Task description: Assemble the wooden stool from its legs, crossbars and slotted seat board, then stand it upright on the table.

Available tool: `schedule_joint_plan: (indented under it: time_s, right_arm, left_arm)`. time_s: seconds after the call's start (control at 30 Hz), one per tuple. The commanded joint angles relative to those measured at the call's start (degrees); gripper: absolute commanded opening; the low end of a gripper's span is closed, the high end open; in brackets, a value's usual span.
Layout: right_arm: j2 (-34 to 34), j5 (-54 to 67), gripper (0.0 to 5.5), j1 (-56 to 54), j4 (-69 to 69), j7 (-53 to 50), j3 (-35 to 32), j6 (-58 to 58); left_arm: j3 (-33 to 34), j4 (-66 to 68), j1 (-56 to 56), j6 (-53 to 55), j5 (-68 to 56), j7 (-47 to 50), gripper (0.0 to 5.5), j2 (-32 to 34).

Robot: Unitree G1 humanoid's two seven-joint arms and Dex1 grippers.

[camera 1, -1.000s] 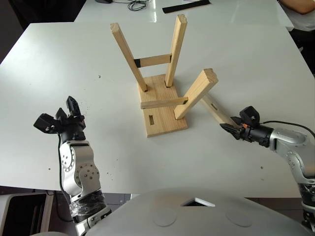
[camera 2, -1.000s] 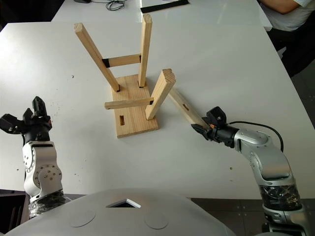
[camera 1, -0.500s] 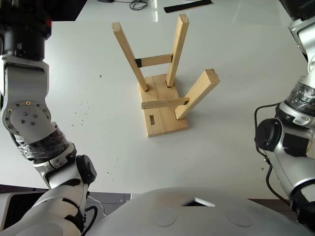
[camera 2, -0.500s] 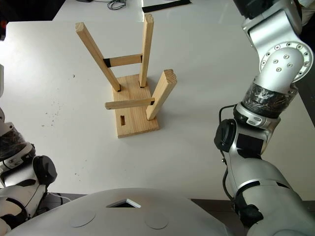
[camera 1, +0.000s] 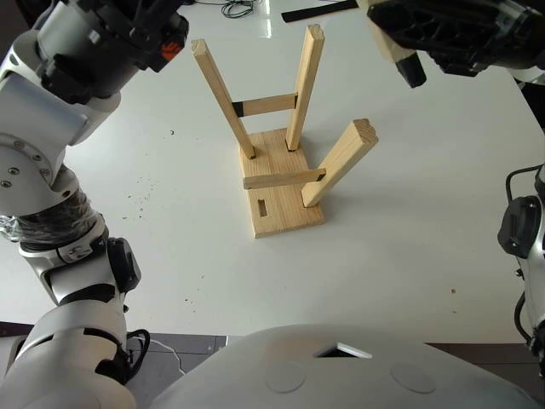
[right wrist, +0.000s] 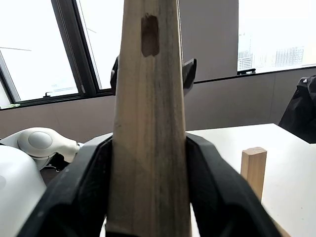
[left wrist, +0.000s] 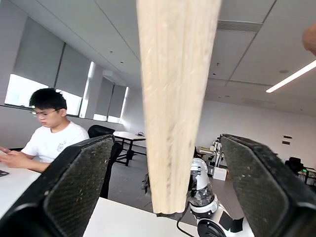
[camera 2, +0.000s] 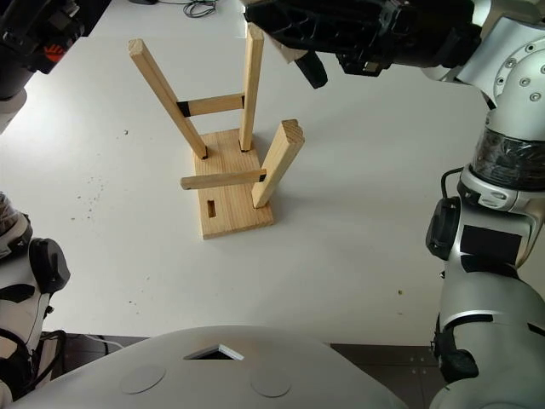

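A white table [camera 1: 426,213] carries scattered dark specks [camera 1: 143,194]. A black strip [camera 1: 322,10] and cables [camera 1: 238,7] lie at its far edge. Beyond the fingers [left wrist: 74,192] of the left gripper [left wrist: 167,143] runs a ceiling light [left wrist: 291,76]. Behind the fingers [right wrist: 84,197] of the right gripper [right wrist: 153,69] stand large windows [right wrist: 39,49].

Seat board [camera 1: 281,213] central on table [camera 1: 128,128]; left leg [camera 1: 221,98], right leg [camera 1: 305,85] at its far end; third leg [camera 1: 341,162] nearer, right side; fourth leg [right wrist: 148,123] [right wrist: 150,79] in my right gripper.

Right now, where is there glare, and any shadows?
Left eye view: glare on the farther table, faint shadows beside the stool legs. Right wrist view: windows glow white behind the wooden leg. Left wrist view: a bright ceiling light.
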Motion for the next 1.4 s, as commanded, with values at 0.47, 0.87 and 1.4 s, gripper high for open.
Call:
schedule_joint_plan:
  time_s: [0.47, 0.87, 1.4]
  right_arm:
    - [-6.0, -14.6, 2.05, -4.2, 6.1, 23.4, 11.8, -7.8]
    - [-5.7, -14.9, 2.05, -3.8, 5.8, 23.7, 10.8, -6.9]
    - [-2.5, -19.8, 3.91, -5.2, 11.7, 14.0, 2.6, -17.4]
  left_arm:
    - [-3.2, -5.7, -0.5, -2.5, 4.2, -4.4, 3.59, 1.2]
    - [-2.8, -7.0, 3.1, -3.0, 8.3, -11.1, 2.14, 2.8]
    - [1.3, -3.0, 4.5, -7.3, 20.3, -16.3, 2.06, 8.3]
